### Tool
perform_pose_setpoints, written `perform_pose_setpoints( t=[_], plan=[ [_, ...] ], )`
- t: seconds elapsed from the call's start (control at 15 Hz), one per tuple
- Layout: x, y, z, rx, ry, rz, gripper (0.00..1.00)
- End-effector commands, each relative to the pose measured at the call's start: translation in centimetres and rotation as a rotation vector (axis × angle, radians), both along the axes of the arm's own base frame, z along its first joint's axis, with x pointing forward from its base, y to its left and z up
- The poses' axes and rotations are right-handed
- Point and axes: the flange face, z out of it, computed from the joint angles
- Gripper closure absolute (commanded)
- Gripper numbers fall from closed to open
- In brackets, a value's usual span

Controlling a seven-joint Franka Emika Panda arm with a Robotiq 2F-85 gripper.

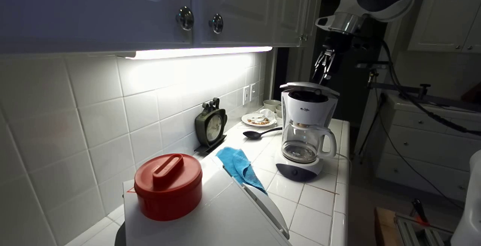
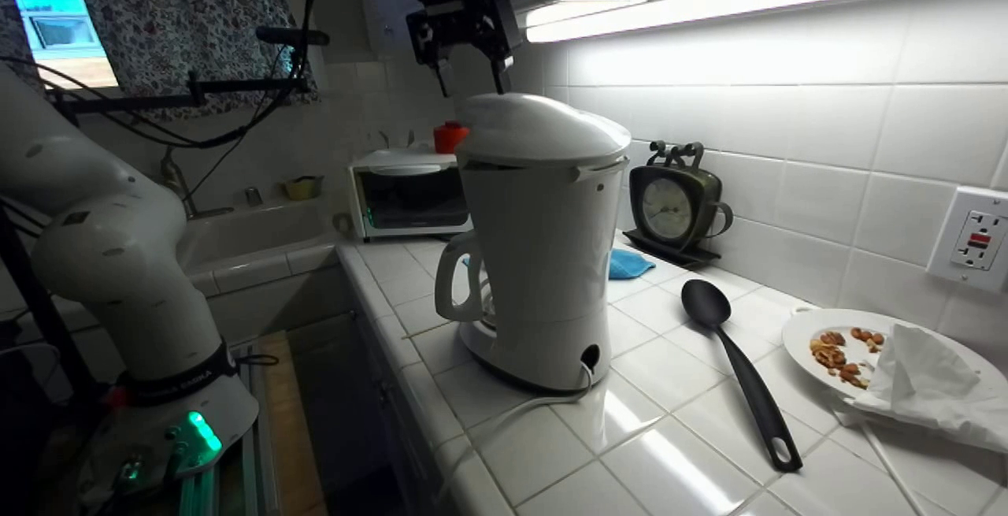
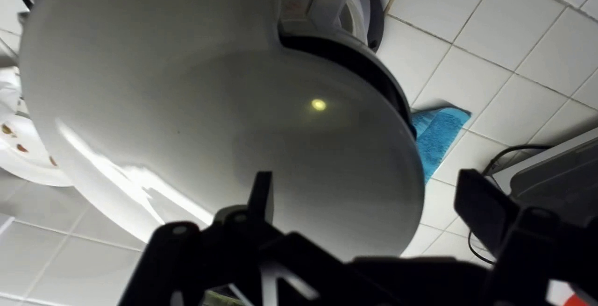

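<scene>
The jaws are released and spread wide, just above the white lid of a Mr. Coffee drip coffee maker; whether they touch it cannot be told. In the wrist view the lid spreads beyond the jaws and between them, with a dark gap under part of its edge, so it is not fully closed. The coffee maker stands upright below the jaws on the white-tiled surface, its glass carafe lower still, set on the base. In the wrist view a blue cloth lies to the right beyond the jaws, near the toaster oven, which carries a lidded red canister well apart from the jaws. Lower than the jaws and to their right in an exterior view, a dark green clock stands by the tiled wall, a black spoon lies on the surface, and farther right a white plate holds shelled nuts and a crumpled napkin. About level with the jaws, to their left in an exterior view, a lit strip light runs under the cabinets.
</scene>
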Motion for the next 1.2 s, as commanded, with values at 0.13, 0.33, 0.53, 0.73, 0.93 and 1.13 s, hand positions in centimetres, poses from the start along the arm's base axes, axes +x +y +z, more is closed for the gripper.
perform_pose_setpoints(
  t=[0.13,0.33,0.53,0.73,0.93,1.13],
  plan=[
    [-2.5,0.7,4.4,-0.103,0.014,-0.198,0.00],
    [-3.4,1.4,6.4,-0.085,0.009,-0.304,0.00],
    [-4.4,2.0,7.9,-0.045,0.010,-0.378,0.00],
    [-5.2,2.5,9.0,-0.031,0.011,-0.418,0.00],
    [-5.7,2.8,9.7,-0.028,-0.001,-0.416,0.00],
    [-5.3,2.4,9.4,-0.026,-0.012,-0.399,0.00]
  ],
)
